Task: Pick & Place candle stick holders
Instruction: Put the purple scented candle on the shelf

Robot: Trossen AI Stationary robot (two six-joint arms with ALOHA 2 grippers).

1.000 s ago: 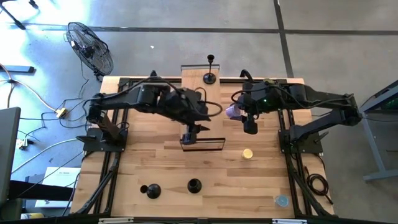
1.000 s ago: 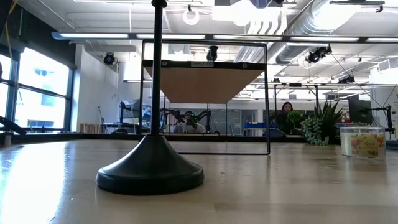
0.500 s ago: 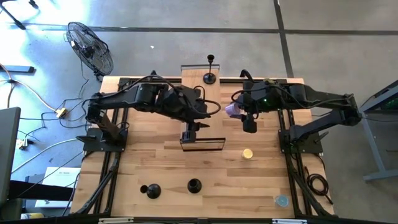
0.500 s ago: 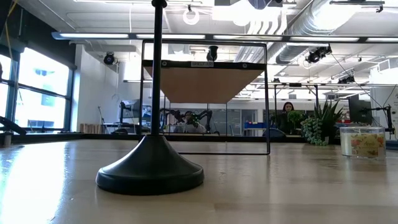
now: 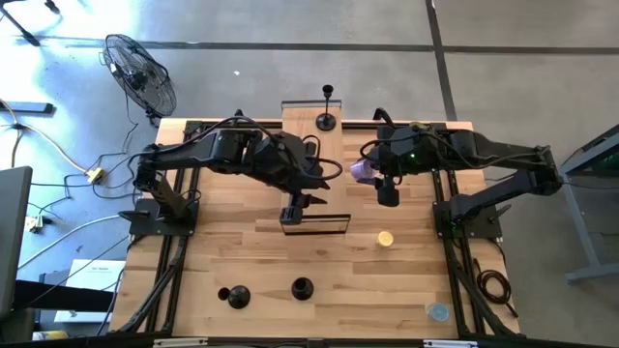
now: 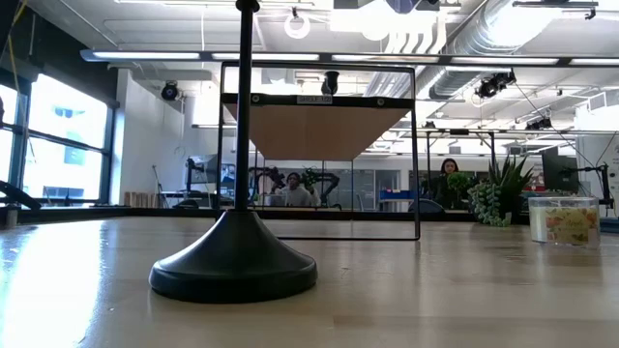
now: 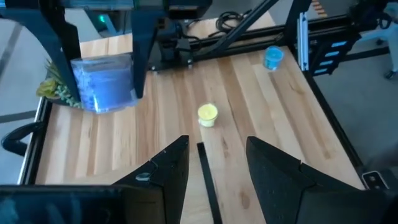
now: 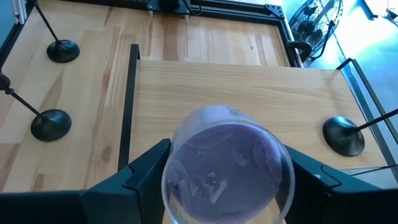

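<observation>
While round-based matte-black candle stick holders (image 5: 327, 120) stand, wooden table (image 5: 242, 261) shows planks.

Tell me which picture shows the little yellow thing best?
The left wrist view: the little yellow thing sits plain on the wood, just past the left gripper. The high view shows it as a small dot. The low view shows it pale at the right. The right wrist view does not show it.

Three matte-black holders, all upright — one (image 5: 327, 114) on the raised board at the table's far edge, two at the near edge: left (image 5: 233, 296), and middle (image 5: 302, 288).
</observation>
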